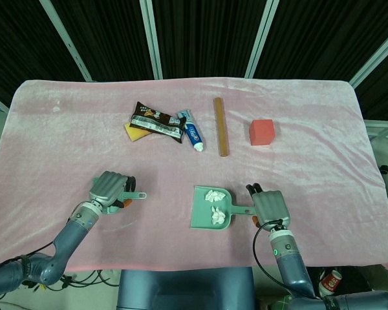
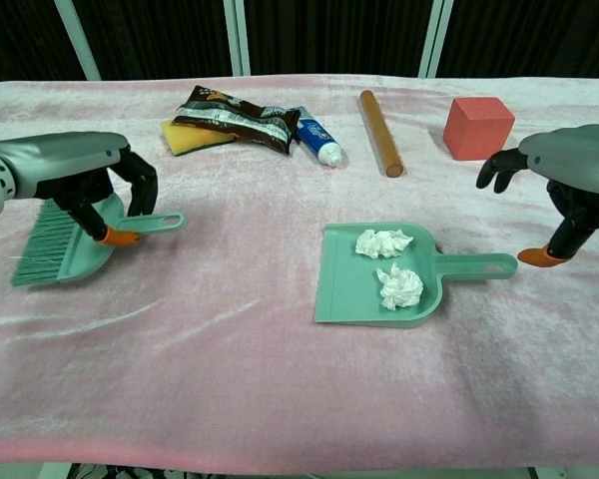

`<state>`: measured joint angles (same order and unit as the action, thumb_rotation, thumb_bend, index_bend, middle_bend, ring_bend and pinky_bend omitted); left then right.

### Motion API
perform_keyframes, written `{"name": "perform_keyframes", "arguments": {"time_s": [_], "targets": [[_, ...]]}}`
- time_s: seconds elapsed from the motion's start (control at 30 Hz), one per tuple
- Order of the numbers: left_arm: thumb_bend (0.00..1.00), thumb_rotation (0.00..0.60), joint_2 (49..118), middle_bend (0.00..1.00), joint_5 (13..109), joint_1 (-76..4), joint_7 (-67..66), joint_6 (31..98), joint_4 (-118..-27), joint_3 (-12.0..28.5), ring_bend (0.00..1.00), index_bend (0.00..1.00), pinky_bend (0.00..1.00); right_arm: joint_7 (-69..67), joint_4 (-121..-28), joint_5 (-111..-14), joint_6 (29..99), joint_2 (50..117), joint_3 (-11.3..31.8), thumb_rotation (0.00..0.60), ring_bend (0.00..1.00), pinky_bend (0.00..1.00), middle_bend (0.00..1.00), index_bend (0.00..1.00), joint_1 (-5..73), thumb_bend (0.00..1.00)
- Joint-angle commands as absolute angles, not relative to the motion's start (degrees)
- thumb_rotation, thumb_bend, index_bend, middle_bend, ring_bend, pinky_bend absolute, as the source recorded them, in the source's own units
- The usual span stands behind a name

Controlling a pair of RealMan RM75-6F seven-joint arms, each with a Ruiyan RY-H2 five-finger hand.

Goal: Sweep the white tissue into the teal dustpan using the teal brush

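Observation:
The teal dustpan (image 2: pixel 331 289) (image 1: pixel 199 219) lies flat near the table's middle front, its handle (image 2: pixel 471 266) pointing right. Two crumpled white tissues (image 2: pixel 383 242) (image 2: pixel 400 286) (image 1: pixel 214 196) lie inside it. My right hand (image 2: pixel 564 170) (image 1: pixel 270 206) hovers just right of the handle's end with fingers apart, holding nothing. At the front left, my left hand (image 2: pixel 75 175) (image 1: pixel 108 188) grips the teal brush (image 2: pixel 65 244) by its handle (image 1: pixel 137 195). The brush is low over the cloth, bristles (image 2: pixel 38 239) pointing left.
Along the back of the pink cloth lie a brown snack wrapper (image 2: pixel 235 115) on a yellow sponge (image 2: pixel 185 137), a toothpaste tube (image 2: pixel 316 138), a wooden rod (image 2: pixel 379 120) and a red cube (image 2: pixel 477 127).

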<state>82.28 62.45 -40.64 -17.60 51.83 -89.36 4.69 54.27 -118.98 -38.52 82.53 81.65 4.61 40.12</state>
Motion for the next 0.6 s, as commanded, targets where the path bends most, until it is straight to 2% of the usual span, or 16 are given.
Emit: {"name": "perform_keyframes", "arguments": {"time_s": [0.03,0.17,0.3,0.4,0.53,0.6], "targets": [[0.37,0.600,82.1,0.63,61.7,-40.3,-18.6,51.6,-89.4,3.9,0.91,0.58,1.00,54.1,-119.0,-38.5,82.3,81.7,4.6,0.600,0.70,0.80,0.19,0.20,40.1,0.20],[0.34,0.600,82.3,0.60,62.0,-39.8,-19.0,52.1,-89.0,3.3,0.90,0.53,1.00,54.0,-118.9,-38.6,82.0,81.9,4.5,0.600,0.70,0.80,0.19,0.20,40.0,0.20],[0.20,0.600,82.6,0.54,62.5,-39.5,-19.2,53.2,-89.0,3.4,0.90,0.47,1.00,54.0,-119.1,-38.8,82.0,81.8,4.6,0.600,0.70,0.80,0.19,0.20,39.9,0.20],[0.13,0.600,82.5,0.51,62.6,-39.3,-19.3,53.7,-89.2,3.5,0.90,0.43,1.00,53.9,-119.3,-39.0,82.0,81.5,4.6,0.600,0.70,0.80,0.19,0.20,39.8,0.20],[0.10,0.600,82.2,0.49,62.2,-39.0,-19.6,54.2,-89.8,3.8,0.90,0.30,1.00,53.7,-119.6,-39.5,82.0,81.1,4.3,0.600,0.70,0.80,0.19,0.20,39.6,0.19],[0.10,0.600,81.9,0.49,62.3,-38.7,-19.6,55.0,-90.5,4.0,0.89,0.27,1.00,53.5,-120.0,-40.0,82.2,80.6,4.1,0.600,0.70,0.80,0.19,0.20,39.3,0.19]]}}
